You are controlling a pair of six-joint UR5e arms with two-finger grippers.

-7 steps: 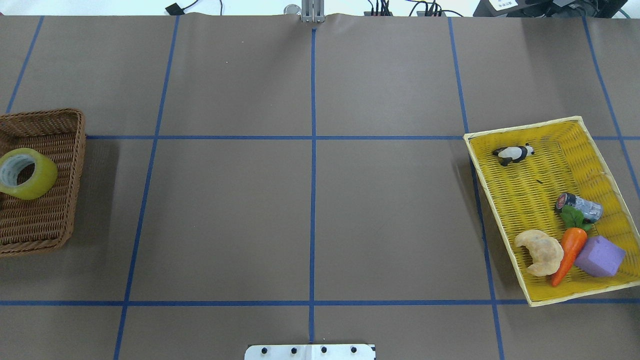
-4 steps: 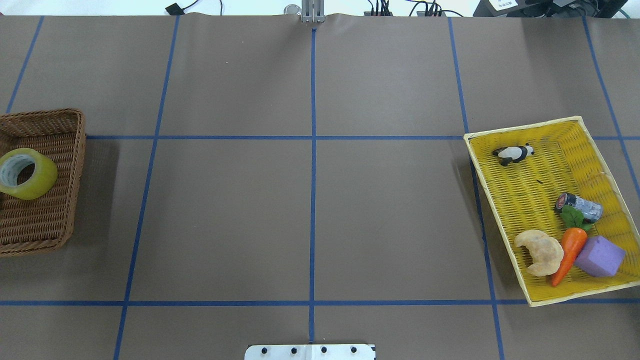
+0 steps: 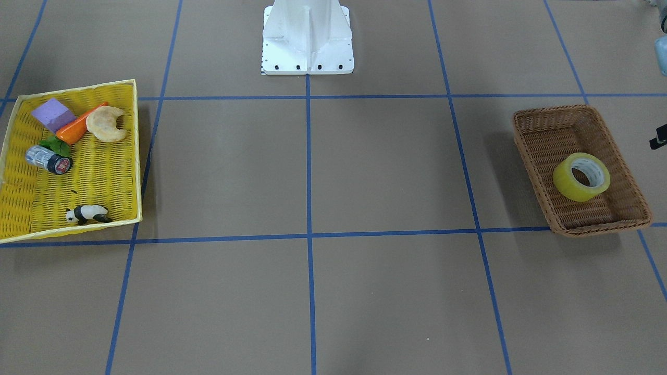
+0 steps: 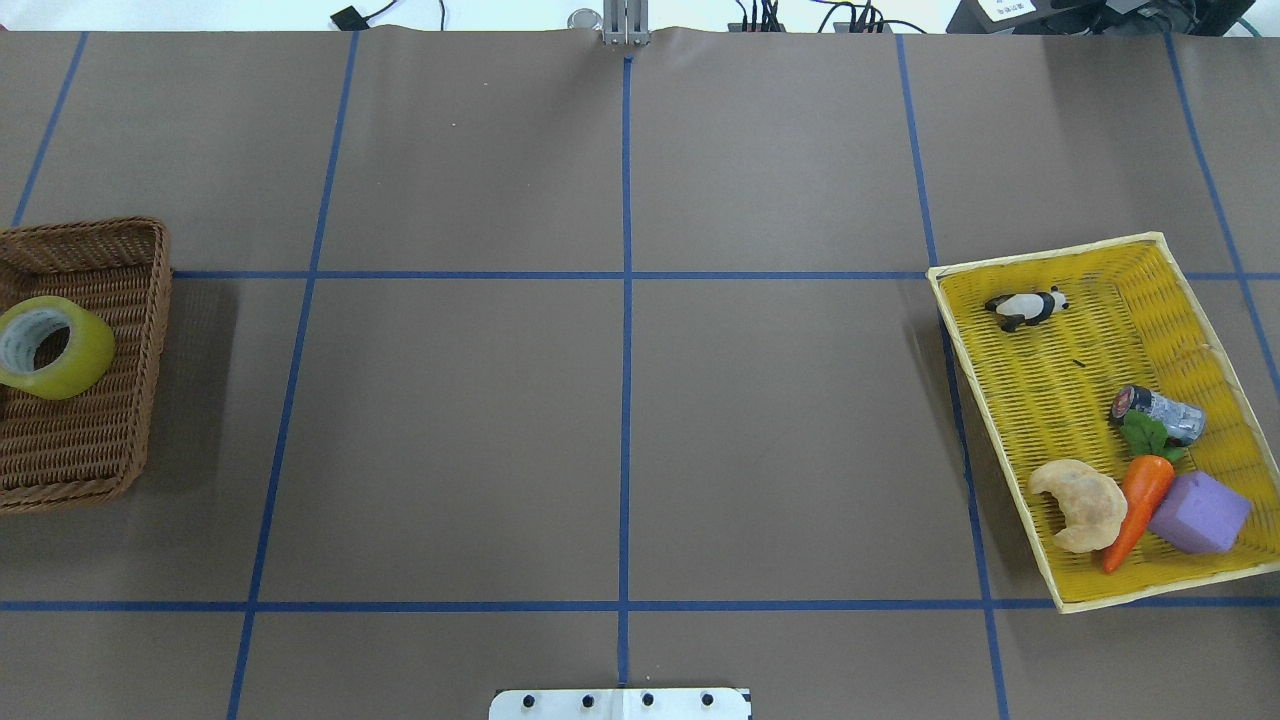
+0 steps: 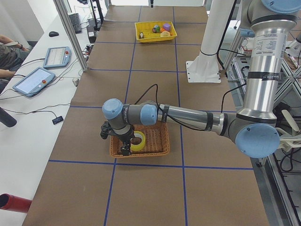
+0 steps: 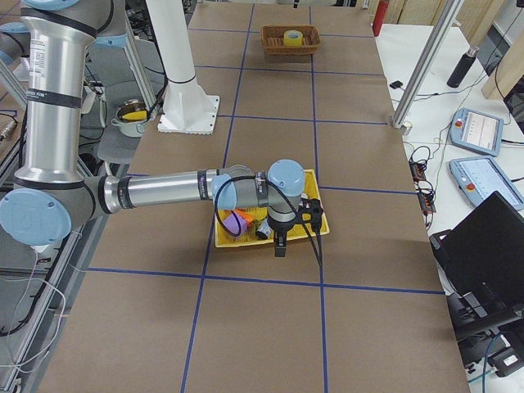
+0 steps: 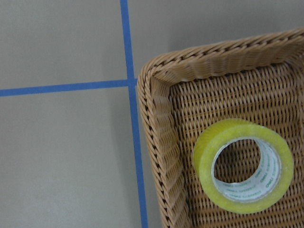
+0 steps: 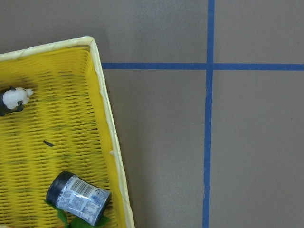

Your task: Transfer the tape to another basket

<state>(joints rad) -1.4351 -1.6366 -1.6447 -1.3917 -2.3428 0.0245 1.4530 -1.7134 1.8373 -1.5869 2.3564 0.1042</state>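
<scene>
Now | tape (image 4: 88, 352) lies in basket (image 4: 150, 330), beside and below left hand (image 5: 125, 149) | hand spread: cannot tell

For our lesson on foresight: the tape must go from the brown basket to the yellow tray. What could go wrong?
The tape lies low inside the deep basket; its sloping walls could block the grasp.
One end of the tray is crowded with can, carrot and others; a drop there might land badly.
</scene>
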